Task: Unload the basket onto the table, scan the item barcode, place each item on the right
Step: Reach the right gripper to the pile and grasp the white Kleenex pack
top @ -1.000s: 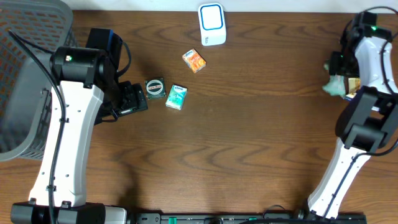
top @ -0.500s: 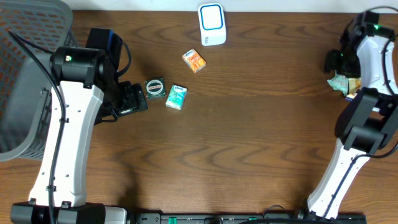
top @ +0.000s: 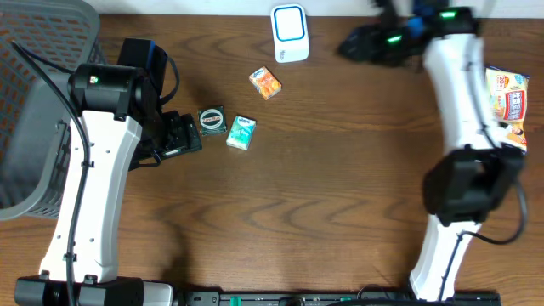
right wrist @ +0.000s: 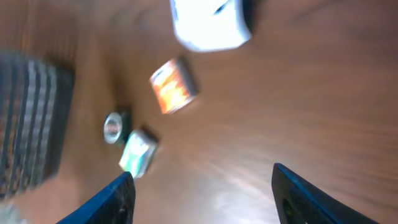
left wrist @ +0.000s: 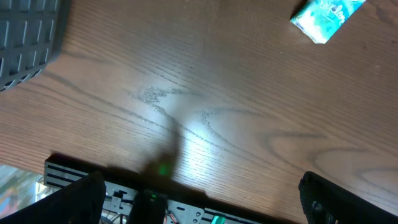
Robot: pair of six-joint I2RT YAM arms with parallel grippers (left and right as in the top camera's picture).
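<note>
The white and blue scanner (top: 290, 33) stands at the far edge of the wooden counter (top: 340, 187), near its middle. Just in front of it and a little to the left lies an orange packet (top: 266, 82). Further left and nearer, a square dark box and a teal packet (top: 241, 133) sit just beside each other.

The left fingers (left wrist: 81, 199) are spread wide with nothing between them, just left of the dark box. Their wrist view shows bare wood below and the teal packet in the frame's upper right corner. The right fingers (right wrist: 298, 193) are also apart and grip nothing. They hang near the far edge, just right of the scanner, with the scanner and all three items in their view.

A grey basket (top: 34, 102) fills the left edge of the counter, and snack packs (top: 507, 98) lie at the right edge. Bare wood runs across the middle and the near side.
</note>
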